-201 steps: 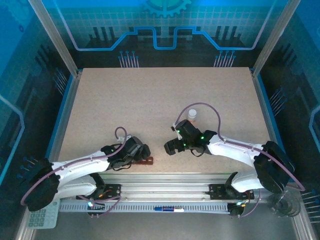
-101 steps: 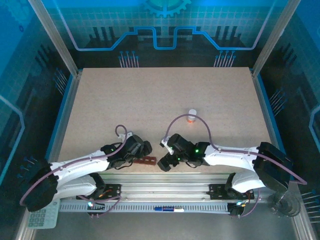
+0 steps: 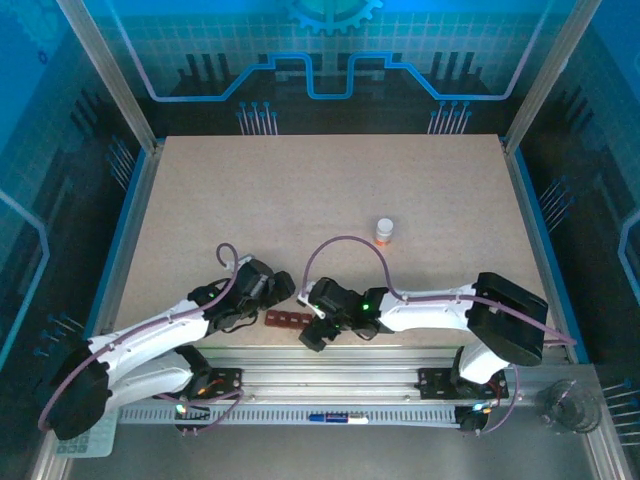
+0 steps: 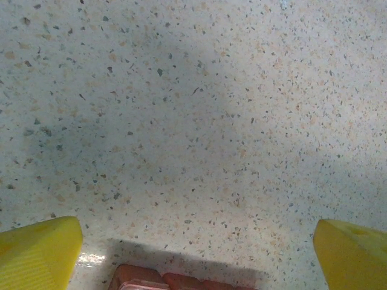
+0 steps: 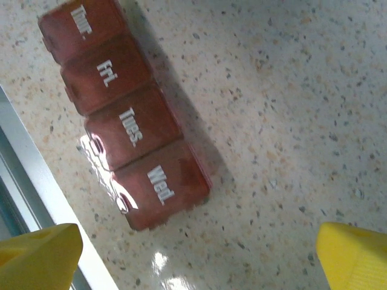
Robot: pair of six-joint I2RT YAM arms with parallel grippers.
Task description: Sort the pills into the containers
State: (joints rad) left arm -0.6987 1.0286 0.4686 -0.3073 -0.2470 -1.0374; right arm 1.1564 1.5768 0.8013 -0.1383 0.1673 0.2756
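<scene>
Containers point(image 3: 285, 320) lay at table's 6 o'clock, four lids closed. Left gripper point(image 3: 274, 290) at their 10 o'clock and right gripper point(image 3: 314, 336) at 4 o'clock gaped fully, both empty. Sorting apparently unstarted.

White arm links point(image 3: 150, 335), black joints point(image 3: 505, 320); looping purple cables point(image 3: 345, 238); yellow-tipped jaws; green lamp point(image 3: 366, 297)

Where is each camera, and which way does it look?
Top external: above and behind, looking down on the table; both arms show.
Left wrist: on the left arm, facing the table; left fingers, pill strip edge.
Right wrist: on the right arm, facing the pill strip; right fingers.
Shared: all see the pill strip.
</scene>
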